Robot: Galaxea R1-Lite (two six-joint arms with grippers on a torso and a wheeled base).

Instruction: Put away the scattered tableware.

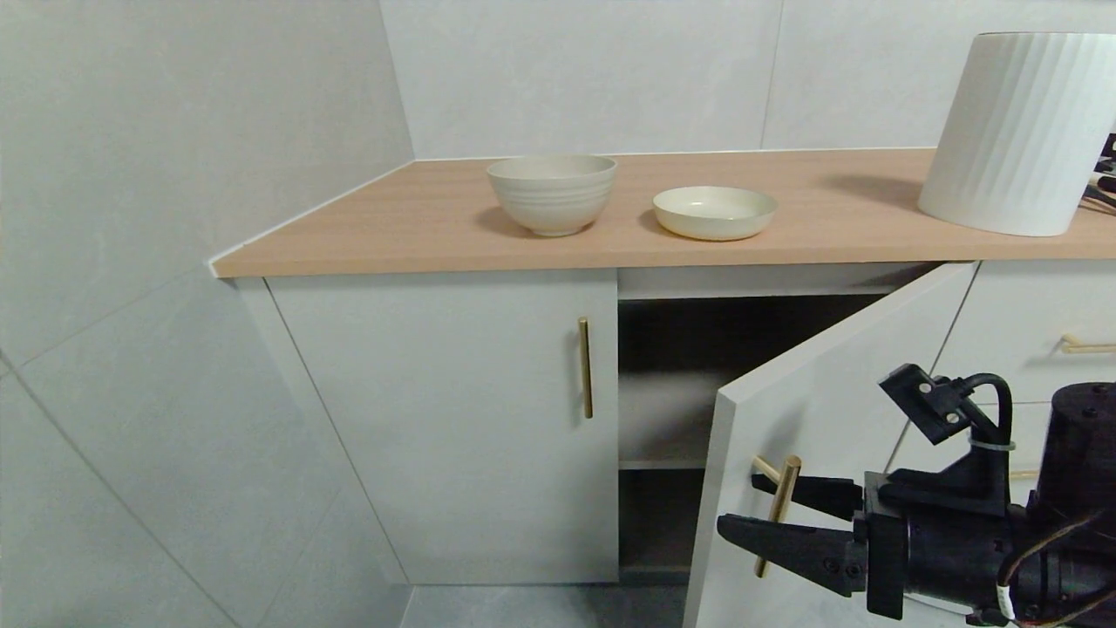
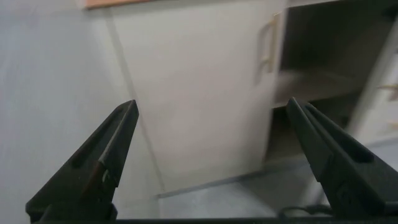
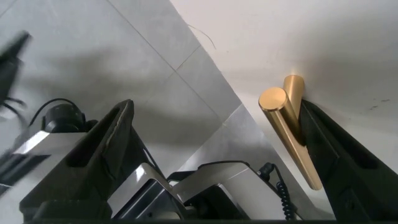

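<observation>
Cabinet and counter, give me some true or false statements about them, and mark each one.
1. The bowl and the dish stand on the counter. True.
2. Both doors are shut. False: the left door is shut, the right door is swung open.
3. The right gripper has its fingers on either side of the right door's handle. True.
4. The dish is stacked in the bowl. False: they stand apart, side by side.
5. The left gripper is shut. False: it is open and holds nothing.
</observation>
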